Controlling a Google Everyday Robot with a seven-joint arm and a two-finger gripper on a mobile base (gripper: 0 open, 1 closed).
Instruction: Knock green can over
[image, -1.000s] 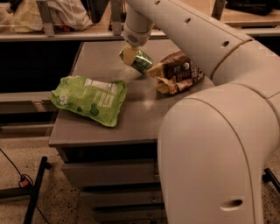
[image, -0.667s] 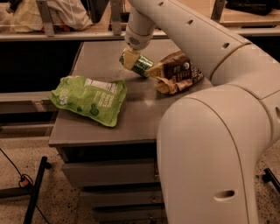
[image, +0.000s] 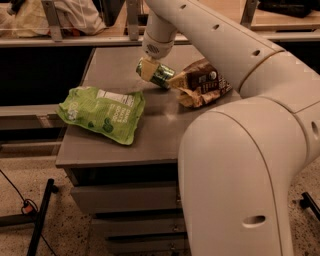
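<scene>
The green can (image: 161, 75) is small and slim, with a silver rim. It lies tilted on its side at the back of the grey table (image: 150, 135), its top end pointing left. My gripper (image: 159, 74) reaches down from the white arm (image: 200, 30) and is right at the can, touching it. The can's right end is next to a brown snack bag (image: 202, 82).
A flat light-green snack bag (image: 102, 112) lies on the left front of the table. The arm's large white body (image: 235, 170) hides the table's right front. A shelf with bags runs behind the table. Drawers sit under the tabletop.
The gripper and the tilted can have shifted slightly down and towards the front. The bags have not moved.
</scene>
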